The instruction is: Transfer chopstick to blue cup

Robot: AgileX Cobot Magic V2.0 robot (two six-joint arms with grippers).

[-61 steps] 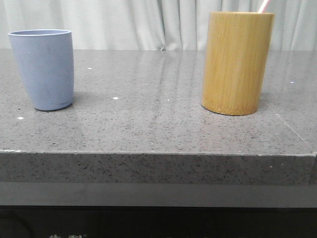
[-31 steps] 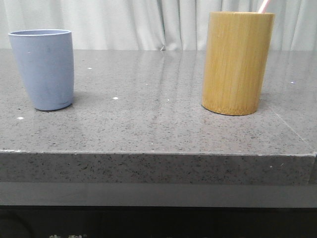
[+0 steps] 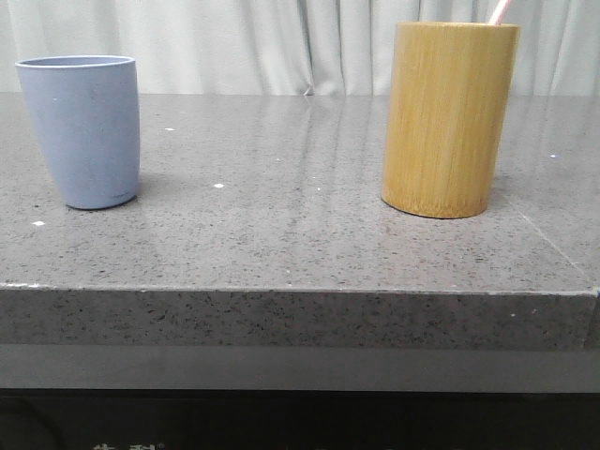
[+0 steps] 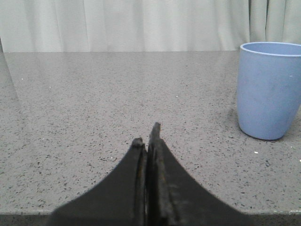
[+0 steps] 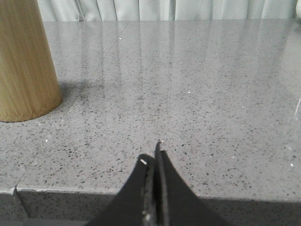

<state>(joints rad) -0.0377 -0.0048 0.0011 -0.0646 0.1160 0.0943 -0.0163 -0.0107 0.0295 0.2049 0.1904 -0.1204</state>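
The blue cup stands upright at the left of the grey stone table, also seen in the left wrist view as the blue cup. A pale pink chopstick pokes out of the tall bamboo holder on the right; only its tip shows. My left gripper is shut and empty, low near the table's front edge, with the cup ahead and to its right. My right gripper is shut and empty at the front edge, with the bamboo holder ahead to its left.
The table's front edge runs across the front view, with a drop below it. A seam in the stone runs near the right side. A white curtain hangs behind the table.
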